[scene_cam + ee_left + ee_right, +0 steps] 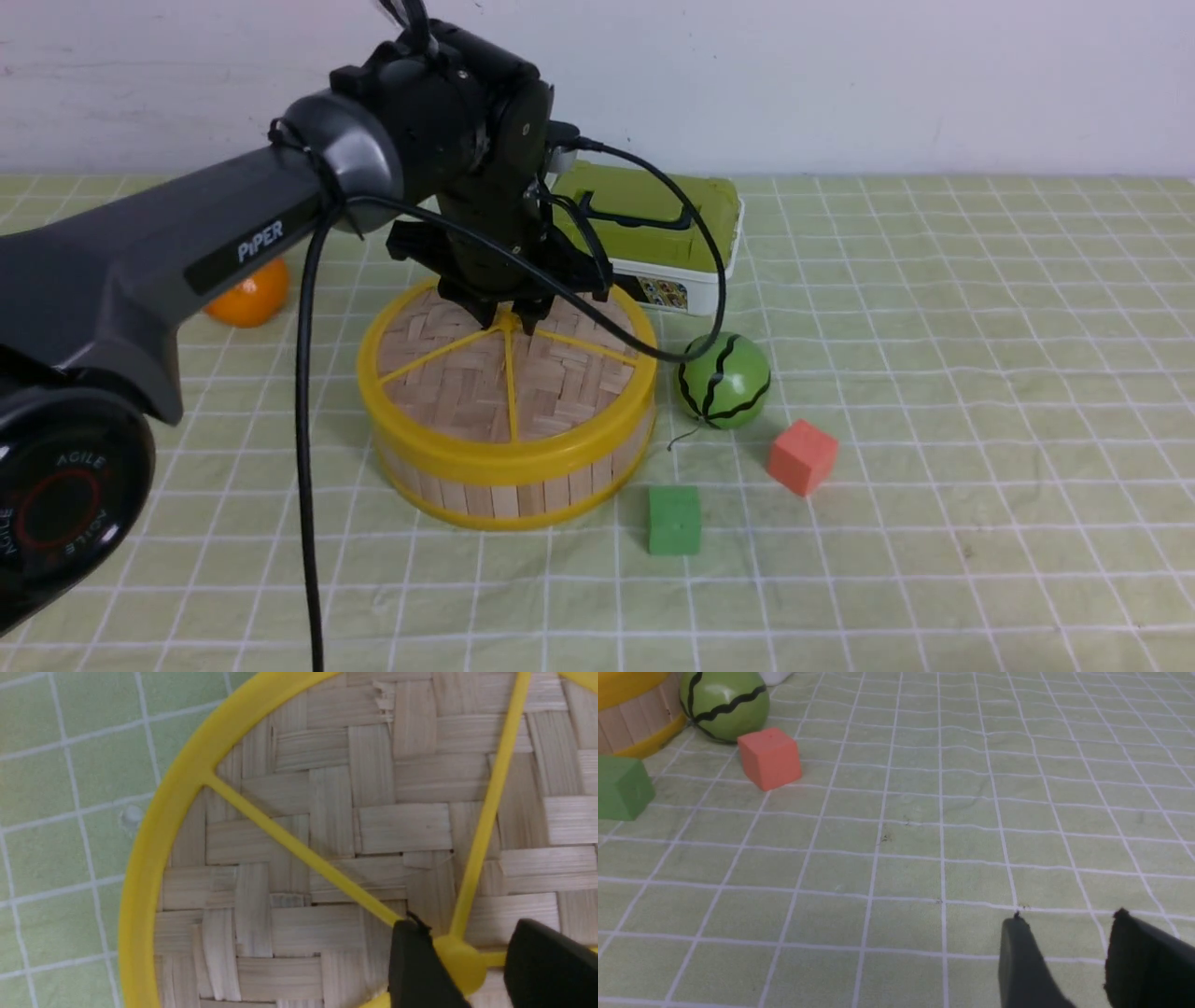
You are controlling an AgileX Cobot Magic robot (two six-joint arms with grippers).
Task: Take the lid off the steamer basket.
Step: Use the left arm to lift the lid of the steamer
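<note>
The lid [467, 383], woven bamboo with a yellow rim and spokes, lies flat on the steamer basket [523, 495] at the table's middle left. My left gripper [509, 322] points down onto the lid's centre. In the left wrist view the lid [327, 812] fills the frame, and the left gripper [469, 926] is open, straddling the yellow central knob [460, 961]. One finger touches the knob; a gap shows between the knob and the other finger. My right gripper [1069, 917] is open above bare cloth, with the basket's wall [630, 723] far off at the frame's corner.
A white box with a green lid [653, 215] stands behind the basket. To its right lie a green watermelon ball [724, 381], a red cube [801, 455] and a green cube [674, 520]. An orange [247, 297] sits behind the left arm.
</note>
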